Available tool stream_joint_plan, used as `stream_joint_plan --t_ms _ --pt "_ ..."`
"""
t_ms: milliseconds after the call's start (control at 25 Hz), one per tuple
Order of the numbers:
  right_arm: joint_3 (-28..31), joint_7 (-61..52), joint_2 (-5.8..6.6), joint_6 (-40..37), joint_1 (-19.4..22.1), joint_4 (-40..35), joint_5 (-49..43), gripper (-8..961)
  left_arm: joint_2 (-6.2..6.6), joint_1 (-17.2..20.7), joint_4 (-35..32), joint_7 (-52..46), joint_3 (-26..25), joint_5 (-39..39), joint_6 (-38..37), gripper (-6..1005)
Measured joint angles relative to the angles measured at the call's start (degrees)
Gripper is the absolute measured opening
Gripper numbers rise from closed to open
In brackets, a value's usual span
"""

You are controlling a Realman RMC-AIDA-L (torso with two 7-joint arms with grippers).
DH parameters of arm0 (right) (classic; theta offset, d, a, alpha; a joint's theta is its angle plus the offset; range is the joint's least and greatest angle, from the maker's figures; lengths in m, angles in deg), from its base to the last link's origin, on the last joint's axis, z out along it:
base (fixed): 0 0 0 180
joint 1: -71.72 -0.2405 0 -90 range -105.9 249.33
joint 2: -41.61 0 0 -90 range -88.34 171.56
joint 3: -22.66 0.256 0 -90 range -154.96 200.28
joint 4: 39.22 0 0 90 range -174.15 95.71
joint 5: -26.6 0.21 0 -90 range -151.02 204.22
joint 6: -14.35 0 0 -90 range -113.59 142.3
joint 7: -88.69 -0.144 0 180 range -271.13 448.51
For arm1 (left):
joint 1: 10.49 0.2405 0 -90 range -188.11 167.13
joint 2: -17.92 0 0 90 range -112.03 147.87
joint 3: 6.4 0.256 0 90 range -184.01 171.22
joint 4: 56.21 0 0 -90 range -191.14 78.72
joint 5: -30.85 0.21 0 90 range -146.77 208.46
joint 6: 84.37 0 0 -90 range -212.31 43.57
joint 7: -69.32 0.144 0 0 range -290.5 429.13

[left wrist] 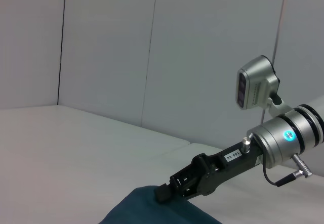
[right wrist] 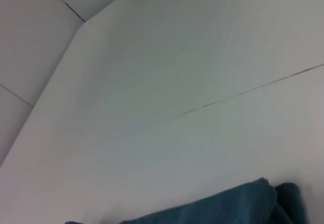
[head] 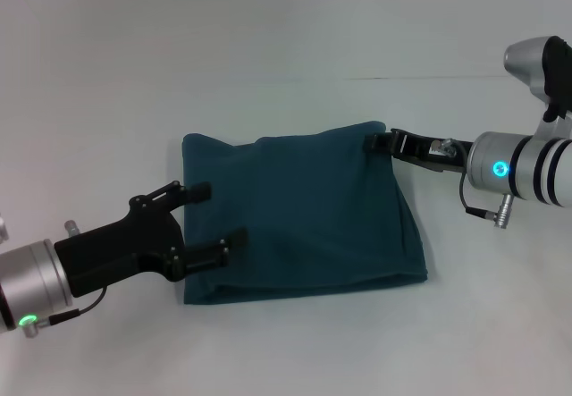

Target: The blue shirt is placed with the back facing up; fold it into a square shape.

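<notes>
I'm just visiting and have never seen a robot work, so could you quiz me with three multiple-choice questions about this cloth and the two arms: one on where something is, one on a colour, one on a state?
1. Where is the right gripper?
A. at the far right corner of the cloth
B. at its near left corner
C. raised high above its middle

2. What colour is the plain soft knit shirt?
A. red
B. dark teal-blue
C. yellow

3. How does the shirt lie on the white table?
A. spread out with its sleeves showing
B. rolled into a tube
C. folded into a roughly square block

Answers: 1 A, its black tip meets that corner in the head view. 2 B, all views show teal-blue fabric. 3 C, no sleeves show, and the open left gripper sits at its left edge.
</notes>
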Motion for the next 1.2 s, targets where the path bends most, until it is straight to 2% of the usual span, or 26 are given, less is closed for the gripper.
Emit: stream_joint_plan --t_ms 160,480,800,1000,1200 --pt "-0.01 -0.41 0.17 0.01 0.69 0.02 -0.02 291 0.0 0.0 -0.01 -0.09 0.15 0.0 0.0 891" --pt "-0.01 -4.78 1.66 -2.64 3.34 -3.35 0.13 291 0.0 -0.1 -0.09 -0.72 0.34 0.0 0.0 890" --pt "-1.79 -9.84 3.3 -6.16 3.45 -4.95 -0.01 292 0.0 -0.43 0.04 -0.74 0.45 0.0 0.03 890" --pt "-4.2 -11.49 3.4 -5.71 3.26 -4.74 -0.1 291 0.0 -0.49 -0.07 -0.74 0.45 0.0 0.42 891" --pt "-4.91 -11.54 2.54 -3.99 3.04 -4.56 -0.14 291 0.0 -0.6 -0.1 -0.67 0.43 0.0 0.7 891"
